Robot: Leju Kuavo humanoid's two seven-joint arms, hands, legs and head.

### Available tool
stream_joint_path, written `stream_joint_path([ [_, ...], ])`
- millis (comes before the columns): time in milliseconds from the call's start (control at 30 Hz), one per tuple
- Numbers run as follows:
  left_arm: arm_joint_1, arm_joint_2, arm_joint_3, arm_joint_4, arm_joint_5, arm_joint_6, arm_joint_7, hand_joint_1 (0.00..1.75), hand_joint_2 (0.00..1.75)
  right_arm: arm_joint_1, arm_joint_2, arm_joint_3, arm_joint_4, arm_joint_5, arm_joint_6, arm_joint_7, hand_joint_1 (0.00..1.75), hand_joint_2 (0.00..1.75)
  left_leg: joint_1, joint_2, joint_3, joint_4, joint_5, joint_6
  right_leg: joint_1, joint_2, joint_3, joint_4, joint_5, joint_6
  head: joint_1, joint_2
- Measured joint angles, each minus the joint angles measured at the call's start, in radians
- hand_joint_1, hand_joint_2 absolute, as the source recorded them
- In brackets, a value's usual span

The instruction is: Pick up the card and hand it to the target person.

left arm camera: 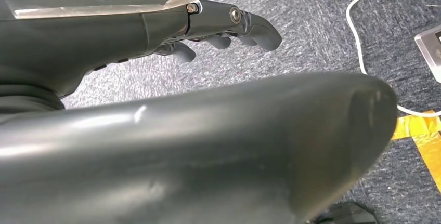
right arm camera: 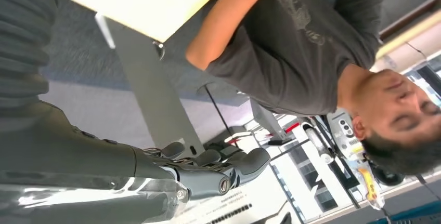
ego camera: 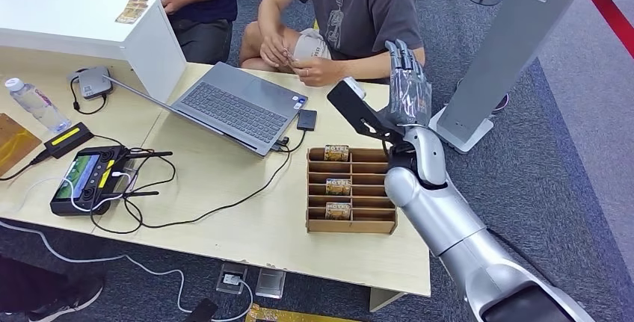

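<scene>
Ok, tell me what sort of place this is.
Probably an office or lab set up for robot trials: a light wooden table on grey carpet carries an open laptop, a handheld controller with loose cables, and a slotted wooden card rack, with people seated behind.

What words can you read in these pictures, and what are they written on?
"HOTEL": on the cards standing in the wooden rack.
Print on the person's grey shirt: too blurred to read.
Handheld controller screen: too small to read.
Water bottle label: too small to read.

light wood table [ego camera: 247, 225], brown organizer [ego camera: 351, 191], grey laptop [ego camera: 235, 105]
</scene>
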Motion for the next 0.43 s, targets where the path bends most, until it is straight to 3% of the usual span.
stream_joint_path([
  [433, 0.002, -0.003, 0.021, 0.000, 0.014, 0.003, 0.002, 0.00, 0.00, 0.250, -0.060, -0.050, -0.275, -0.219, -0.049, -0.116, 0.00, 1.75, 0.000, 0.000, 0.000, 0.000, 0.000, 0.000, 0.000, 0.000, 0.000, 0.000, 0.000, 0.000, 0.000, 0.000],
])
